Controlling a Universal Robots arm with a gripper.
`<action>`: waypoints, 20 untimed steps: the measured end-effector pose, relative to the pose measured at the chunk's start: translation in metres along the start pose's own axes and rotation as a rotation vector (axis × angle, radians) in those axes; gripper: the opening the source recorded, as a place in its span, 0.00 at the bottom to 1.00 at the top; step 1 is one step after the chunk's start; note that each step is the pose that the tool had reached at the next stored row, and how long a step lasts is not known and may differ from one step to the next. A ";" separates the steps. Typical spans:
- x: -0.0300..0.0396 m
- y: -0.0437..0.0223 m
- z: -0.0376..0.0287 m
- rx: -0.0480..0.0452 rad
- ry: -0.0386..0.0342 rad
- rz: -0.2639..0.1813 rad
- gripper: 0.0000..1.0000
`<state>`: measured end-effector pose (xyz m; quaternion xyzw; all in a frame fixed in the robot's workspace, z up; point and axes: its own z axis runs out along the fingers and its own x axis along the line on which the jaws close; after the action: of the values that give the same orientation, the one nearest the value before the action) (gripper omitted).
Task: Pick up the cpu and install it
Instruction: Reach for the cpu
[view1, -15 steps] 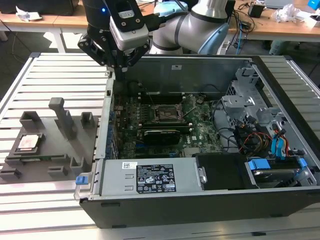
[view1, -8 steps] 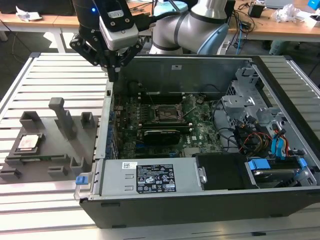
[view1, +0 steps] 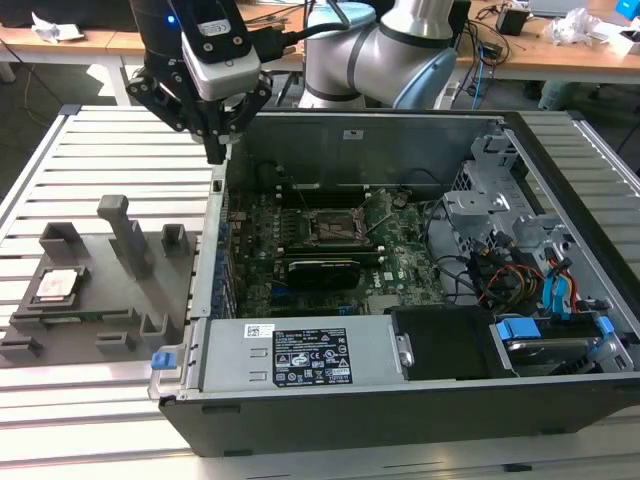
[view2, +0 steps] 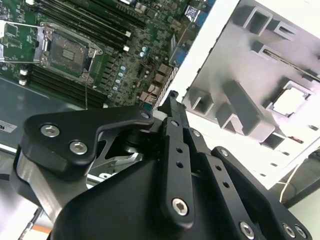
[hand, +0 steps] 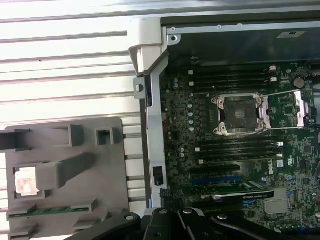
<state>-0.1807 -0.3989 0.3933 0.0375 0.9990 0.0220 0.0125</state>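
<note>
The cpu (view1: 57, 287), a small silvery square chip, lies in a recess of the grey tray (view1: 110, 310) at the exterior view's left. In the wrist views it shows as a bright square (view2: 292, 100) (hand: 26, 181). My gripper (view1: 214, 150) hangs in the air above the case's left wall, between the tray and the motherboard, its black fingers (view2: 172, 100) shut together with nothing in them. The open cpu socket (view1: 332, 228) sits in the middle of the green motherboard, its metal frame raised (view2: 67, 47) (hand: 240, 114).
The open computer case (view1: 420, 400) holds memory slots, a black card (view1: 322, 270), a drive cage (view1: 500, 200) and cables (view1: 520, 285). Upright blocks (view1: 125, 235) stand on the tray. Everything rests on a slatted metal table (view1: 100, 150).
</note>
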 end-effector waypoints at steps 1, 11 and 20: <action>0.0021 -0.0002 -0.0001 0.0000 -0.0001 0.000 0.11; 0.0137 -0.0010 -0.0004 0.0000 0.0000 0.000 0.11; 0.0315 -0.0023 -0.0008 0.0000 0.0000 0.000 0.11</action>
<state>-0.2124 -0.3988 0.3933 0.0375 0.9990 0.0220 0.0125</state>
